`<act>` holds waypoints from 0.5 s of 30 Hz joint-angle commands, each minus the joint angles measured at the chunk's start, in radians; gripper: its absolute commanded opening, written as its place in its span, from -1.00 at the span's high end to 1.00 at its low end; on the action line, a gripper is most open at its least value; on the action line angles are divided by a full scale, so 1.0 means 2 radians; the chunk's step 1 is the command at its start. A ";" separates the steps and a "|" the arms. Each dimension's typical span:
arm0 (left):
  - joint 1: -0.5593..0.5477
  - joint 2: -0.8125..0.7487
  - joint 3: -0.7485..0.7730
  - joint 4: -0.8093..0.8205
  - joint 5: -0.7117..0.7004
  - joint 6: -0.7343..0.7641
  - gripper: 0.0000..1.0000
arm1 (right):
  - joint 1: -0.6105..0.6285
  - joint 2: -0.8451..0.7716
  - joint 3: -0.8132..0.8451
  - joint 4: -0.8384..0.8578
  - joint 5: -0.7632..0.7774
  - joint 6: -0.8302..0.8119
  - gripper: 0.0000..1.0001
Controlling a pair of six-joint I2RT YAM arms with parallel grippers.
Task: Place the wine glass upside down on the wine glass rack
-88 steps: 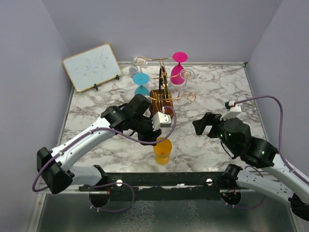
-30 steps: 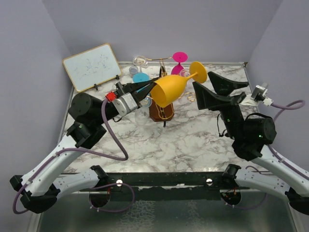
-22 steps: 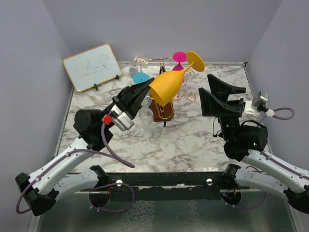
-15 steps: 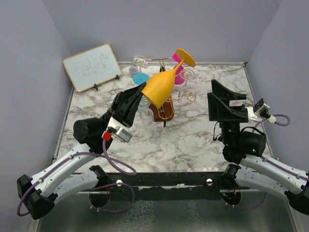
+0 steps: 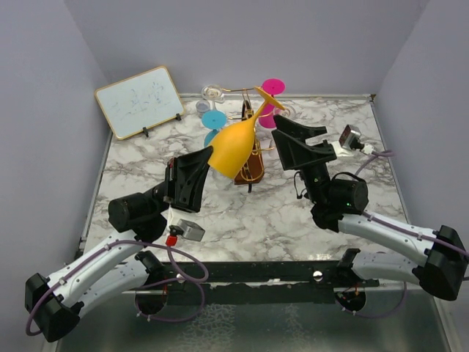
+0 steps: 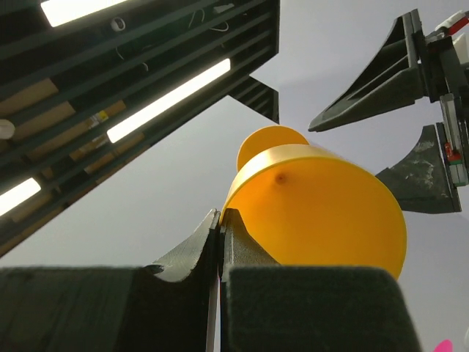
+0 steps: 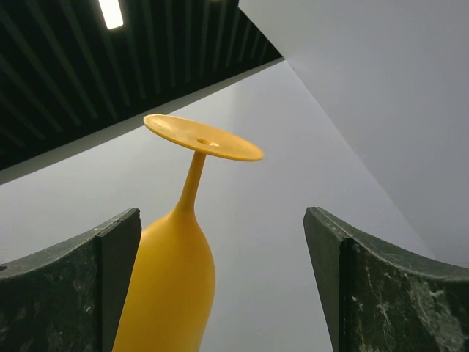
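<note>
Left gripper clamped on the rim of empty orange glass, foot up, near rack; right gripper wide open, holding nothing. Whiteboard marks illegible.

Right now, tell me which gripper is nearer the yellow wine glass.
Left. The left gripper is shut on the rim of the yellow wine glass; the right gripper stands open beside it, not touching.

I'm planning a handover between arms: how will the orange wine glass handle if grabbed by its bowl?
The orange wine glass looks like opaque plastic, so probably light and not brittle. Its smooth tapering bowl may slip in the open right gripper. Pinched only at the rim by the left gripper, it would likely pivot if nudged.
</note>
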 commanded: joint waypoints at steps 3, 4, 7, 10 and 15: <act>0.011 -0.019 -0.025 0.025 0.059 0.101 1.00 | 0.003 0.048 0.022 0.066 -0.037 0.074 -0.82; 0.012 -0.021 -0.029 0.024 0.062 0.108 1.00 | 0.003 0.054 0.024 0.073 -0.041 0.081 -0.81; 0.014 -0.022 -0.036 0.018 0.064 0.130 1.00 | 0.003 0.072 0.034 0.080 -0.052 0.097 -0.77; 0.015 -0.022 -0.046 0.009 0.074 0.166 1.00 | 0.003 0.088 0.045 0.086 -0.068 0.117 -0.72; 0.016 -0.023 -0.060 0.000 0.089 0.190 1.00 | 0.003 0.120 0.057 0.116 -0.098 0.143 -0.60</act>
